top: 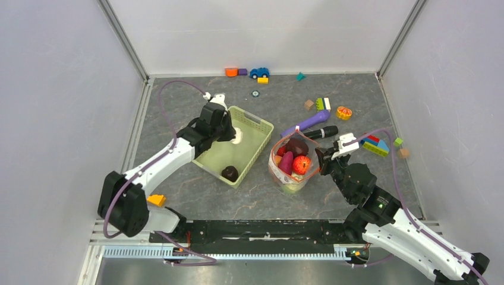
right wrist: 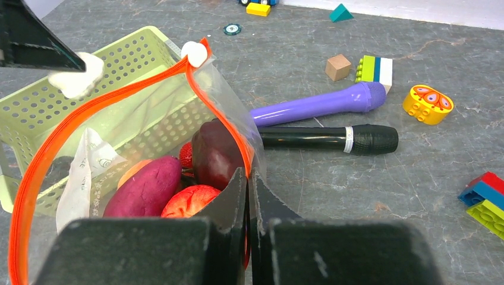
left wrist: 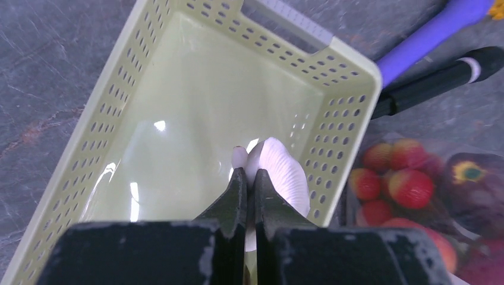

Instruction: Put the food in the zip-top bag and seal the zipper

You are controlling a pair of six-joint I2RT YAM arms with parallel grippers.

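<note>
Top external view puts the dark purple piece (top: 229, 173) nearest the arm bases. It lies in the near corner of the light-green basket (top: 255, 118), just left of the zip-top bag (top: 274, 169). The bag stands beside the basket and already holds a red apple (top: 302, 164) and other purple food.

On the bag's right side, the right gripper (top: 324, 160) has its fingers pressed together on the rim. The right wrist view shows them pinching the zipper (right wrist: 119, 89) edge itself. The orange-red zipper runs as an open loop away from that gripper toward the basket, so the mouth looks longest across the table, from the gripper toward the basket, and faces upward.

Farther back and left of the bag, the left gripper (left wrist: 248, 175) hangs over the basket's far end with its fingers closed on the white mushroom piece (left wrist: 279, 172).

The mouth therefore lies to the right of the mushroom and a little nearer the bases, past the basket's right wall. The left arm carries the food and the right arm is occupied with the rim, so the coming move is probably a short rightward carry by the left arm. It would have to clear the basket wall and drop inside the loop, on its basket end, away from the right gripper.
</note>
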